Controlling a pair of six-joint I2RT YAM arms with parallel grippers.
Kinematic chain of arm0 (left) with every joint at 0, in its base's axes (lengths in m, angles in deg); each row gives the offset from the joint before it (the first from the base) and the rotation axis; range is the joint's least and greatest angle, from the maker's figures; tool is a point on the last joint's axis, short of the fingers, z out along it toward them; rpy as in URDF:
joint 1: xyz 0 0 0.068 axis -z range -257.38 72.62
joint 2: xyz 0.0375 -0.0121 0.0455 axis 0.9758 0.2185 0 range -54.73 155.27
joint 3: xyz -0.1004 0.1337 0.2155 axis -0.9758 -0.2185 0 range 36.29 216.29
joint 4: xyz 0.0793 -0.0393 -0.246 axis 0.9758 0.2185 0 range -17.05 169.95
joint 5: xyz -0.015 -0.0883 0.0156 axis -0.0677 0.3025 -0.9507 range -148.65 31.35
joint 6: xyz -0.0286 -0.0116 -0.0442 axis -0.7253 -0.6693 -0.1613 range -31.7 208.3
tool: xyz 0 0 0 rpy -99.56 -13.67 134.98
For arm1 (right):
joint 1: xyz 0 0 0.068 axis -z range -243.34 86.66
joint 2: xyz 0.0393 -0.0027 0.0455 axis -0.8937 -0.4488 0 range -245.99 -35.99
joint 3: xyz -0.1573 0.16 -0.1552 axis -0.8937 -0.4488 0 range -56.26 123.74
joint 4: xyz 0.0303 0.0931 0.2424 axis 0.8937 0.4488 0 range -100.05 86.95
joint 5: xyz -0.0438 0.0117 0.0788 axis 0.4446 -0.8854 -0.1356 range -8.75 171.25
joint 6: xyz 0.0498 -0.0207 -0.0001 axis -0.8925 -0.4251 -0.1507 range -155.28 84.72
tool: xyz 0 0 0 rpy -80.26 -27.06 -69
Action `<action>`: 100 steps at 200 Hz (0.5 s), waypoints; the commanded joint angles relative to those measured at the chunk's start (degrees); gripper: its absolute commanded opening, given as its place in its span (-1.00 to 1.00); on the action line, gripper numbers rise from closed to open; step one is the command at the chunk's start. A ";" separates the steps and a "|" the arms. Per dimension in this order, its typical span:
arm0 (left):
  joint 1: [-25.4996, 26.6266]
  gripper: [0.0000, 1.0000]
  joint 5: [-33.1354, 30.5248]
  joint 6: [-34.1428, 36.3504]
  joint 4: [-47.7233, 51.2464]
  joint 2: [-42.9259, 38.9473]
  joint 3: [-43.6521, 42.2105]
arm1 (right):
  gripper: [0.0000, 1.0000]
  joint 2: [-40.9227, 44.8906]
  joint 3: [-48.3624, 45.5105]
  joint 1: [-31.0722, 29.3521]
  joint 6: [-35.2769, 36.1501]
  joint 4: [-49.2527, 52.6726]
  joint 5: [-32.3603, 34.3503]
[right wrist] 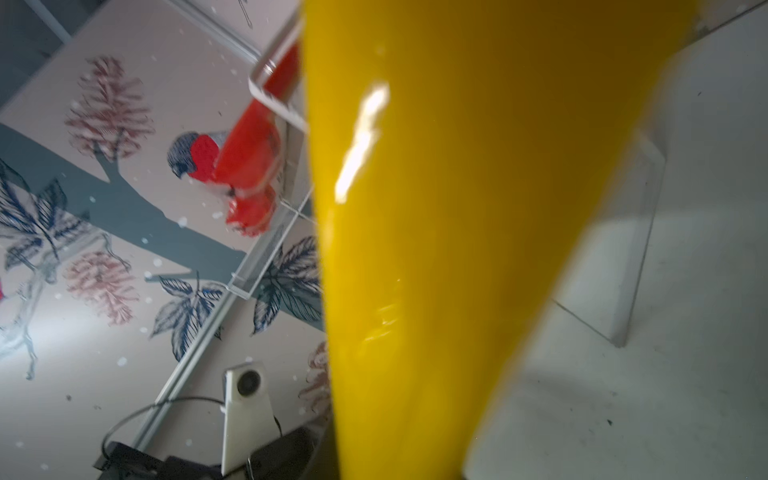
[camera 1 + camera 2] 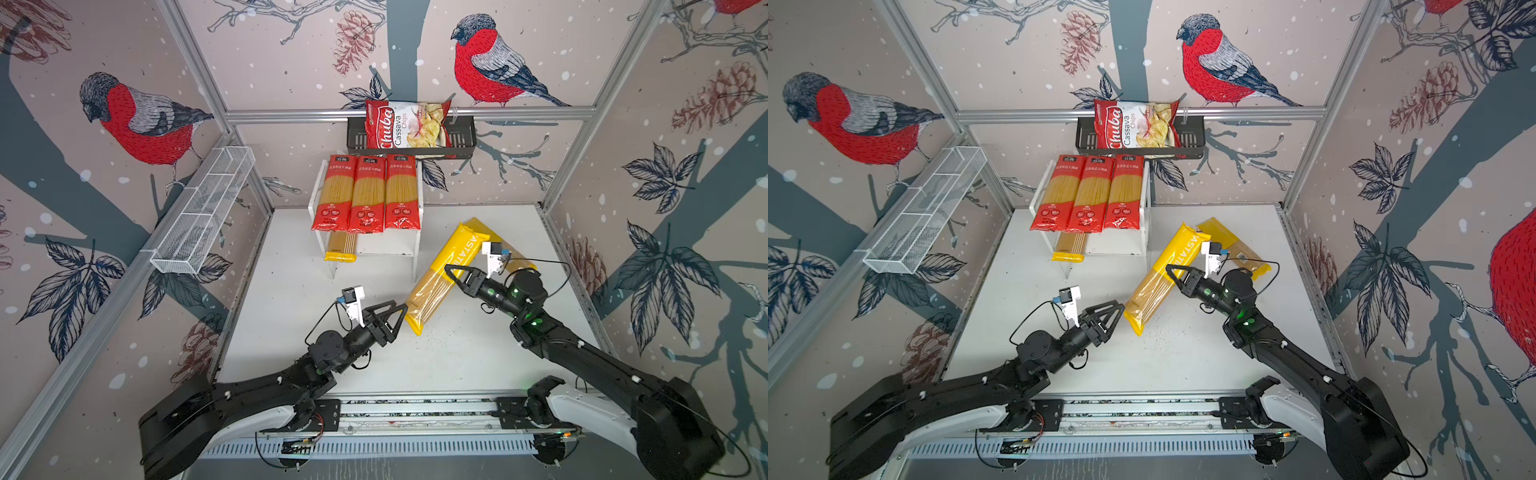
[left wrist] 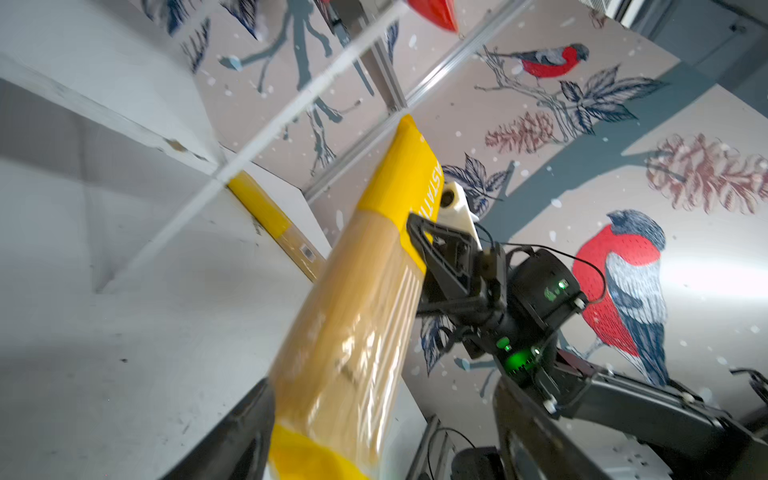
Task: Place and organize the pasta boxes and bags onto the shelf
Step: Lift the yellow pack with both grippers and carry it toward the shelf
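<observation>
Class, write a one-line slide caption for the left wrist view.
Right gripper clamps a yellow spaghetti packet; a second yellow packet lies on the table behind.

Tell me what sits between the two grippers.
The yellow spaghetti packet spans that gap in both top views. The right gripper clamps its upper part, and the left gripper stands open at its lower end.
</observation>
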 commanded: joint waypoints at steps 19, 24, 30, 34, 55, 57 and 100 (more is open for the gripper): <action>-5.57 0.63 -4.13 2.35 19.48 -11.95 -0.09 | -0.87 -4.82 3.86 -5.66 7.22 0.99 -0.32; -6.36 0.63 -4.09 2.50 21.03 -13.20 -0.16 | -0.88 -5.71 4.18 -6.36 7.09 0.41 -0.24; -6.86 0.63 -4.06 2.57 22.17 -14.42 -0.34 | -0.88 -6.81 4.68 -7.16 6.93 -0.19 -0.20; -7.22 0.64 -3.97 2.53 22.74 -15.15 -0.54 | -0.88 -7.69 5.07 -7.69 6.83 -0.61 -0.11; -8.33 0.65 -3.14 1.99 24.22 -17.02 -1.09 | -0.89 -12.67 8.01 -10.33 6.35 -1.96 -0.11; -8.30 0.65 -3.05 1.85 24.25 -17.06 -1.12 | -0.90 -13.30 8.20 -10.52 6.26 -2.18 -0.15; -9.35 0.67 -1.95 1.72 25.62 -16.90 -1.39 | -0.92 -22.96 13.29 -13.27 2.19 -7.91 -2.05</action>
